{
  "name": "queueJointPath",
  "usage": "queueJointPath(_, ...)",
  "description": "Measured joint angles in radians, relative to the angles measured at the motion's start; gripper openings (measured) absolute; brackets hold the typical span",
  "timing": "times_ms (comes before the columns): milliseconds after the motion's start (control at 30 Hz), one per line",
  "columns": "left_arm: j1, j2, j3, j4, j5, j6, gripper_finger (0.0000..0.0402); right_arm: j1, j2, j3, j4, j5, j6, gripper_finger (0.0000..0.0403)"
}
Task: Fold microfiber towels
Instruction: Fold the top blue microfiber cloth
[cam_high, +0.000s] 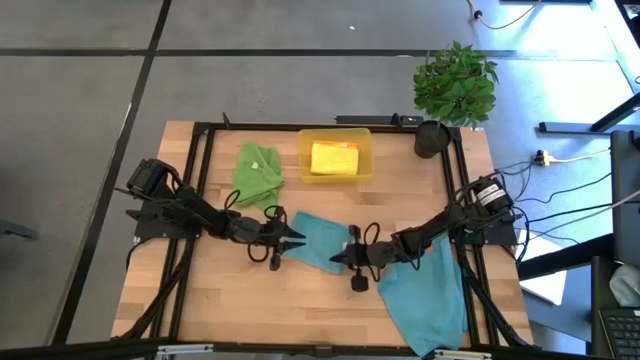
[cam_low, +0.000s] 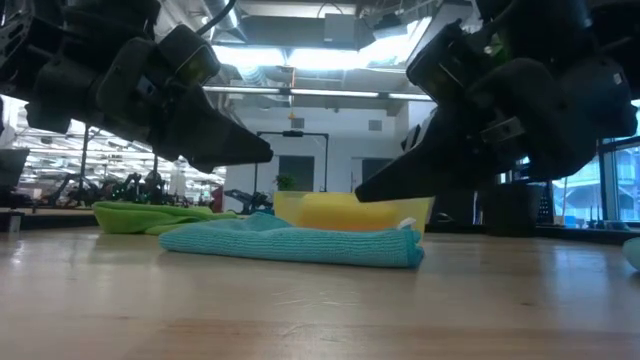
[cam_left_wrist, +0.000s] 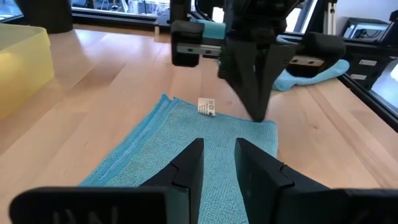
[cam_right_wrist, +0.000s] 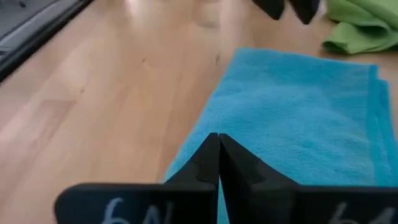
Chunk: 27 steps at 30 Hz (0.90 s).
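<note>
Teal-blue microfiber lies folded in the middle of the high view: a folded teal towel (cam_high: 318, 240) flat on my wooden worktop (cam_high: 200, 290), with my two arms meeting over it from either side. My left gripper (cam_high: 296, 236) sits at the towel's left edge, its jaws standing a little apart with nothing between them; in the left wrist view the two dark fingers (cam_left_wrist: 189, 165) show a clear gap above the cloth. My right gripper (cam_high: 340, 258) is at the towel's lower right edge, jaws pressed together and holding nothing; the right wrist view shows the tips meeting just over the blue pile. In the low view both sets of jaws hang just above the folded towel (cam_low: 295, 243), not touching it, and a small white label (cam_left_wrist: 207, 107) shows at the towel's far corner in the left wrist view.

A second teal towel (cam_high: 425, 290) lies spread out at the lower right of the high view, partly under my right arm. The green towel (cam_high: 257, 173) lies crumpled at upper centre-left. Just right of it stands the translucent yellow tray (cam_high: 335, 176), with a yellow towel (cam_high: 334, 158) folded inside. A potted plant (cam_high: 452, 90) stands at the worktop's upper right corner.
</note>
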Motion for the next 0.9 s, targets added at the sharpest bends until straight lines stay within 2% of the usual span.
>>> queueJointPath(533,-0.001,0.0,0.002,0.023,0.0,-0.008,0.0084,0.006,0.0,0.0,-0.019,0.009,0.002,0.0018)
queueJointPath(633,-0.011,0.001,0.044,0.021,0.07,0.01,0.0084,0.006,0.0,0.0,-0.021,0.031,0.0,0.0012)
queueJointPath(700,-0.027,0.001,0.093,-0.031,0.109,0.027,0.0084,0.006,-0.006,0.0,-0.043,0.098,-0.001,0.0008)
queueJointPath(800,-0.041,0.001,0.18,-0.188,0.094,0.026,0.0084,0.005,-0.04,-0.001,-0.087,0.208,0.008,0.0006)
queueJointPath(900,-0.044,0.001,0.272,-0.382,0.069,0.006,0.0084,-0.017,-0.092,0.0,-0.188,0.233,0.079,0.001)
